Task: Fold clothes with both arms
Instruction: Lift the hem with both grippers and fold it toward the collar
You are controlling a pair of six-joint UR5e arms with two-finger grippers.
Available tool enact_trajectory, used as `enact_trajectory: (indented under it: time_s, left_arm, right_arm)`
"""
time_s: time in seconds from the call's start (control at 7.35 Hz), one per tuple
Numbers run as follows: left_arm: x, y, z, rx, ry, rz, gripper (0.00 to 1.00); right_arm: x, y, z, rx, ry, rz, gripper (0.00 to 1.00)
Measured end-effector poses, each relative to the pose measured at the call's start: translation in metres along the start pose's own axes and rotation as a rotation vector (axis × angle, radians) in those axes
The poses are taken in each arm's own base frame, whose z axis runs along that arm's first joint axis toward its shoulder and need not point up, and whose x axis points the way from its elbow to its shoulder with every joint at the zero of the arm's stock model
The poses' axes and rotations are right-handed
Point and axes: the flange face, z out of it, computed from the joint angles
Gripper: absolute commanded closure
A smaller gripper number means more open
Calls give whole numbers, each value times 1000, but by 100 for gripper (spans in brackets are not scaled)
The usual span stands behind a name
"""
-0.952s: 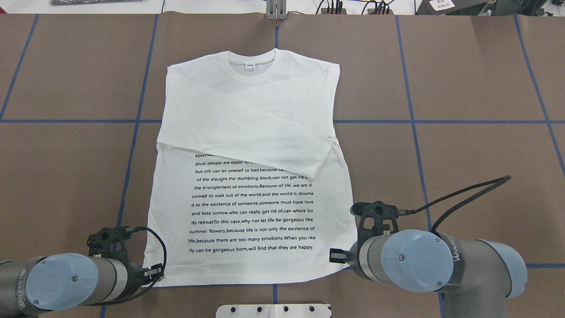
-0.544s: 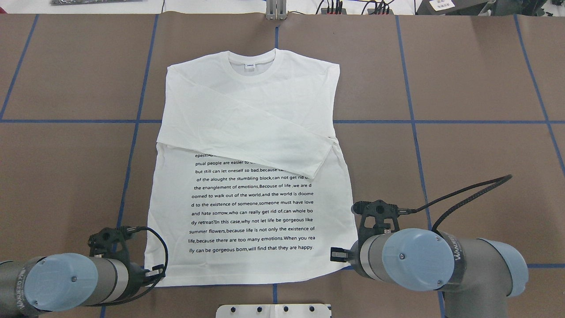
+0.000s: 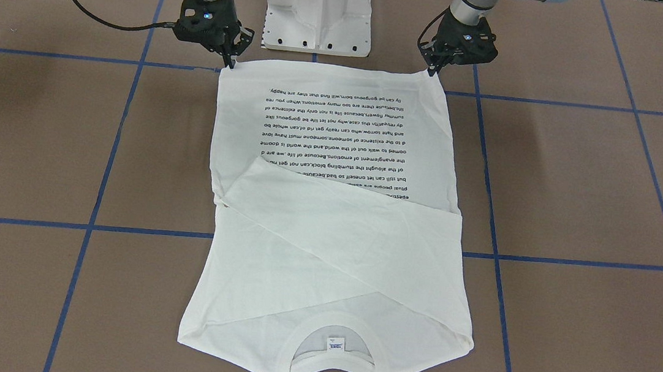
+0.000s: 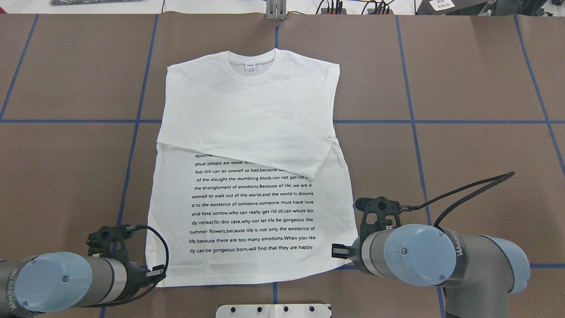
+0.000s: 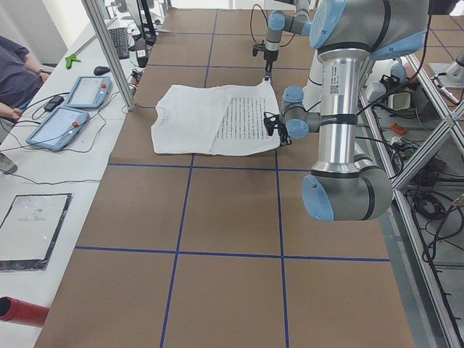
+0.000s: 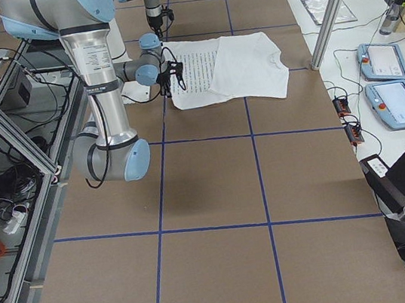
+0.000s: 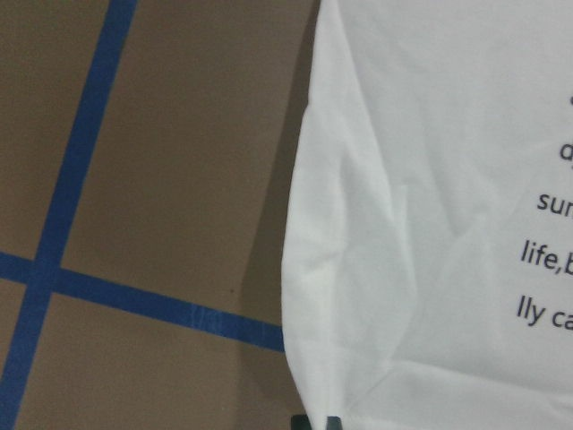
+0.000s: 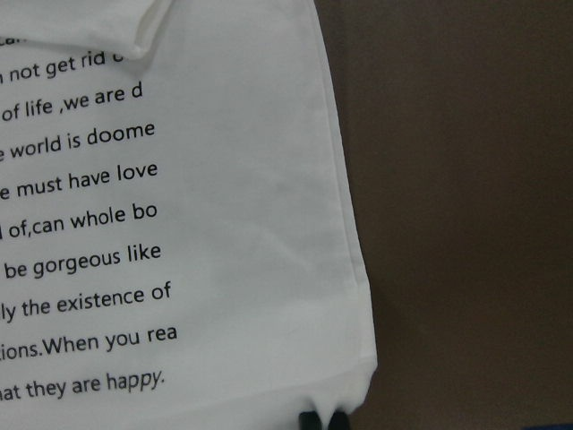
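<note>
Sleeves are folded across the white shirt (image 4: 265, 106). Left hand (image 3: 431, 70) and right hand (image 3: 231, 63) pinch its near hem; body fold remains.

Brown table (image 4: 476, 79), gridded into large squares with blue tape (image 4: 485, 121). Spread flat at its middle, white shirt (image 4: 247, 115): printed side up, both sleeves folded across the chest, neck toward the far edge. Mounted at the near edge, white pedestal base (image 4: 273, 310).
</note>
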Motion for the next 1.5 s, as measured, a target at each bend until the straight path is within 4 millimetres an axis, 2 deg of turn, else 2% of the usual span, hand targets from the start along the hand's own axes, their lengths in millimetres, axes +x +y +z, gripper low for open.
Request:
enact_trajectory:
  time_s: [0.27, 0.54, 0.82, 1.09, 1.22, 1.36, 1.5]
  left_arm:
    - [3, -3, -21, -18, -8, 1, 100]
    - [5, -32, -44, -20, 10, 19, 100]
    - [15, -93, -91, 1, 85, 39, 100]
    - [41, -163, -148, 69, 158, 38, 100]
    - [56, -198, -168, 108, 170, 22, 100]
    - [66, -230, -179, 141, 171, 1, 100]
    - [70, -263, -181, 171, 160, -12, 100]
  right_arm:
    - [11, -25, -26, -26, -25, 38, 100]
    - [21, -46, -54, -53, -61, 74, 100]
    - [25, -73, -81, -60, -104, 115, 100]
    - [18, -99, -105, -35, -151, 140, 100]
    - [10, -117, -116, -9, -174, 155, 100]
    - [0, -139, -122, 18, -189, 175, 100]
    - [-12, -168, -124, 49, -194, 195, 100]
